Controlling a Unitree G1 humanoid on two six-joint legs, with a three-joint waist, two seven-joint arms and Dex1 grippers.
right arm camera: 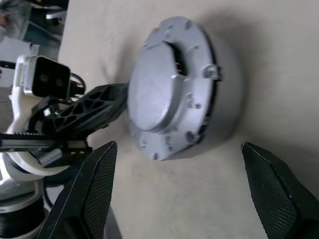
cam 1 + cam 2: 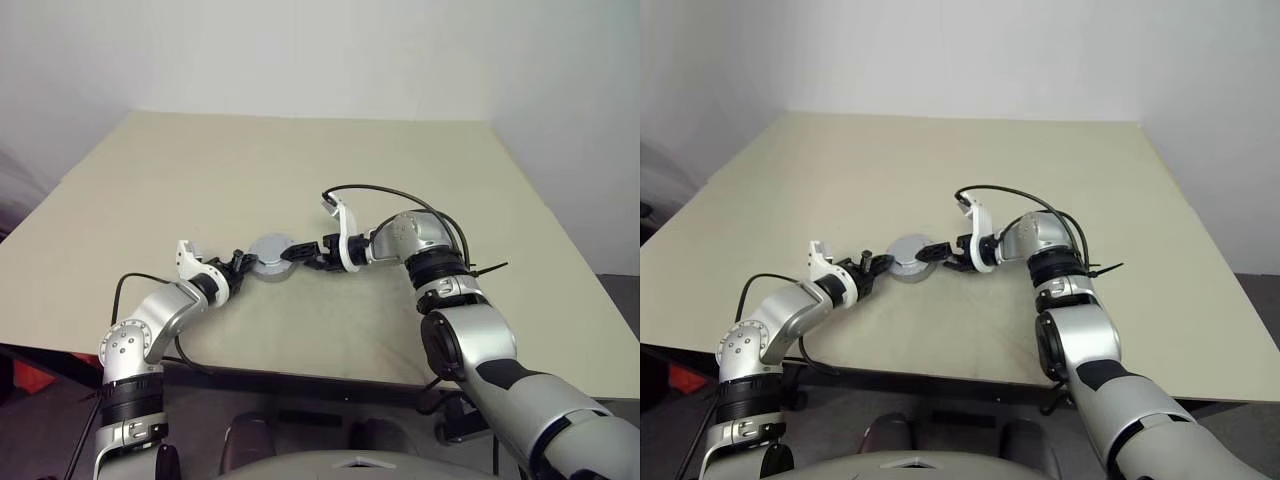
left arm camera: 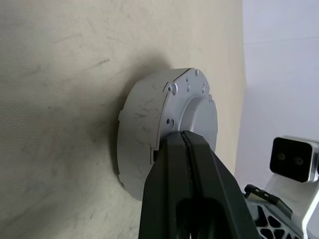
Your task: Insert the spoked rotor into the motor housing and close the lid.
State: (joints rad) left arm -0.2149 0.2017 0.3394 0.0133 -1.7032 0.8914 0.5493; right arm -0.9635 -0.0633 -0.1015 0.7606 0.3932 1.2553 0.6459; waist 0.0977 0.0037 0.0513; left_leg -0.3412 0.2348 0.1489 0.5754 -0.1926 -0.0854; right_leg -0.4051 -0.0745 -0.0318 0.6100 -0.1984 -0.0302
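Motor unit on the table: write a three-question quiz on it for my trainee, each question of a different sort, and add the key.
1. True or false: the right jaws are clamped on the round silver-grey metal motor unit.
2. The left jaws, at the unit's edge, are: A) wide open, B) shut, C) gripping a cable.
3. What does the unit rest on?

Key:
1. False. They stand open, one on either side of the unit, clear of it.
2. B.
3. The beige table.
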